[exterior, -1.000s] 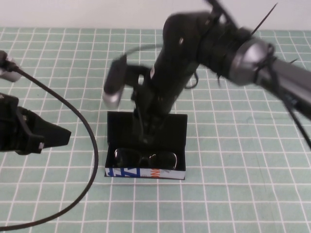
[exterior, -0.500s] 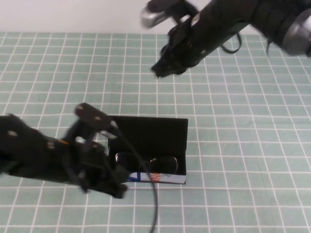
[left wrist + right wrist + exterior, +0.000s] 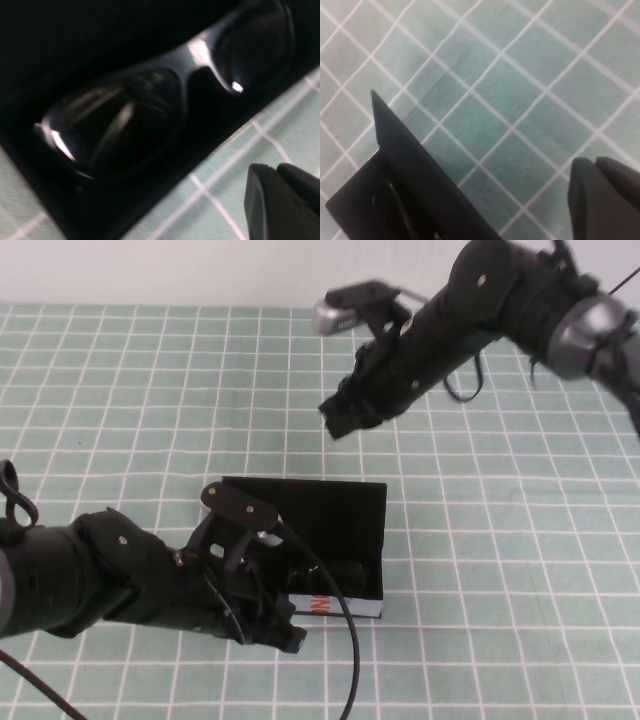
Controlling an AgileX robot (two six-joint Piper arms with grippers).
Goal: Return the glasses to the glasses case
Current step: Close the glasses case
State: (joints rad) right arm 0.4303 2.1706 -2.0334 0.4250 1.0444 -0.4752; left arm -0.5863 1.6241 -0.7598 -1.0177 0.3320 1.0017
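Observation:
The black glasses case point(image 3: 335, 508) lies open mid-table, its lid back and its printed front side point(image 3: 340, 608) partly showing. The black glasses point(image 3: 348, 573) lie inside it. They fill the left wrist view point(image 3: 150, 95), resting in the case point(image 3: 60, 200). My left gripper point(image 3: 283, 632) is shut and empty, low at the case's front left corner; its fingertips point(image 3: 260, 190) sit just outside the front wall. My right gripper point(image 3: 335, 422) is shut and empty, raised well behind the case. A corner of the case point(image 3: 405, 170) shows in the right wrist view, with the gripper point(image 3: 595, 165) apart from it.
A green mat with a white grid point(image 3: 500, 570) covers the table. The left arm's black cable point(image 3: 345, 640) loops across the case's front. The left arm's bulk point(image 3: 90, 585) lies over the near left.
My right gripper has gone back to the far side. My left arm has swung in from the left edge to the case's front.

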